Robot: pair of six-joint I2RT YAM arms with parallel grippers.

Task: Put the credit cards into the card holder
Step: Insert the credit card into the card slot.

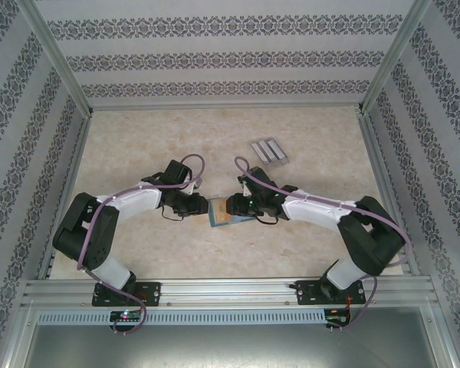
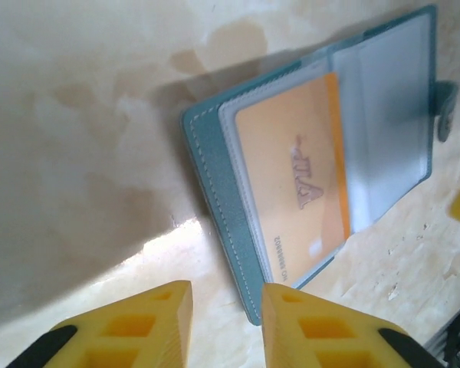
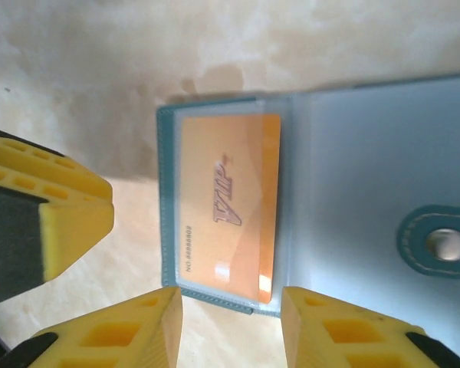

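Note:
The teal card holder (image 1: pixel 223 215) lies open on the table between my two grippers. An orange-gold credit card (image 2: pixel 291 184) marked VIP sits inside the clear pocket of its left panel (image 3: pixel 226 199). My left gripper (image 2: pixel 227 295) stands open just off the holder's stitched edge (image 2: pixel 215 176), with nothing between its fingers. My right gripper (image 3: pixel 231 299) is open too, at the near edge of the holder (image 3: pixel 368 153), and holds nothing. The holder's snap tab (image 3: pixel 443 245) lies on the right panel. In the top view, the left gripper (image 1: pixel 202 207) and the right gripper (image 1: pixel 233 205) face each other across the holder.
A pale grey slotted rack (image 1: pixel 269 152) lies on the table behind and to the right of the grippers. Patterned walls with metal posts enclose the table on three sides. One yellow finger (image 3: pixel 54 207) of the left gripper stands close to the holder's left.

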